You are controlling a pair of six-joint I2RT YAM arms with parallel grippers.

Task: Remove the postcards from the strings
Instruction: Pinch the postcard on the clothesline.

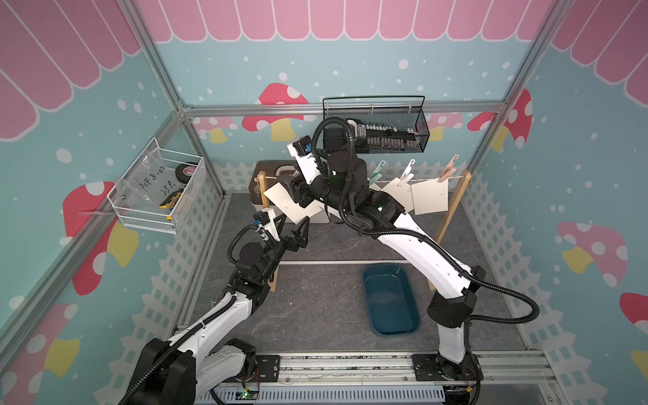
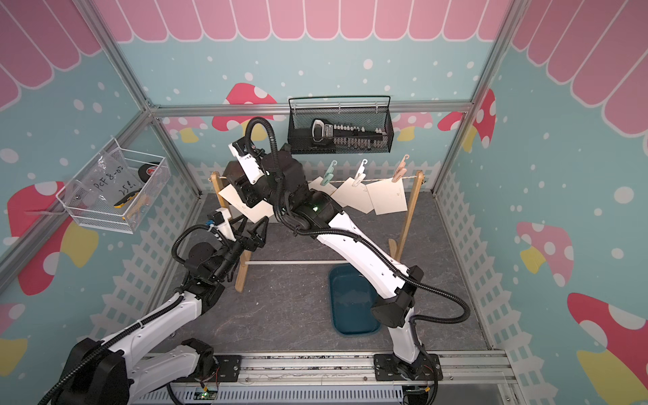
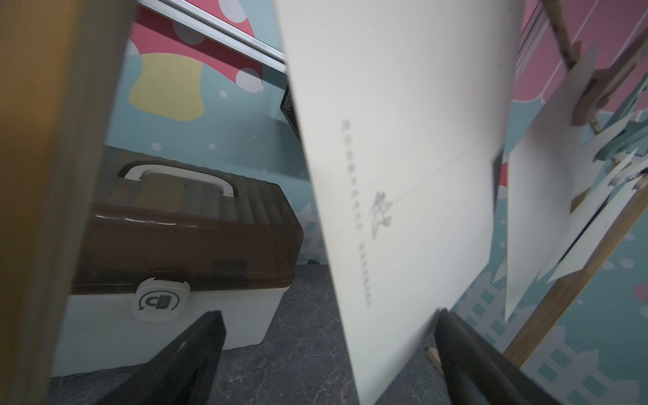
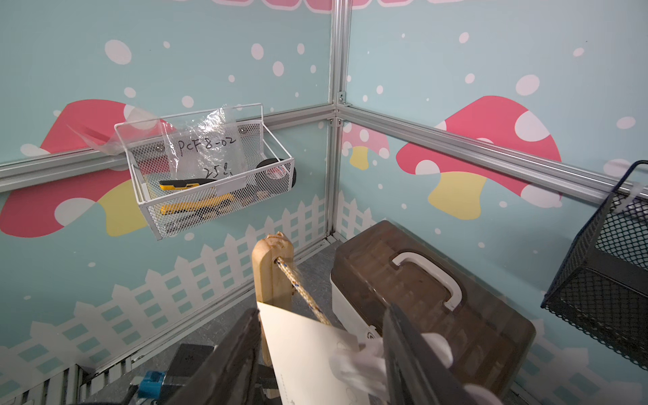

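Left claw (image 1: 294, 224), jaws apart, straddles far-left postcard (image 1: 280, 201); unclear whether right claw (image 4: 321, 312) clamps its peg (image 4: 354, 364), so pulling could tear it.

Postcards (image 1: 429, 198) off-white, tiny dark mark each. String (image 4: 301, 292) beige and yellow twist. Uprights (image 1: 451, 224) light wood. Mint clothespin (image 1: 378, 171), white clothespin (image 1: 407, 173), dusty pink clothespin (image 1: 449, 171). Surface (image 1: 315, 308) dark grey, marbled veins. Tub (image 1: 389, 315) deep teal-blue. Box (image 3: 182, 231): smoky brown lid, white base and handle. Black mesh basket (image 1: 385, 147), white mesh basket (image 1: 147, 214). Frame rails (image 1: 343, 107) silver. Walls (image 1: 350, 63) light teal, white dots, red-and-white mushrooms on yellow stems, white picket fence, pink scallops on top. My arms (image 1: 420, 252) white and black.
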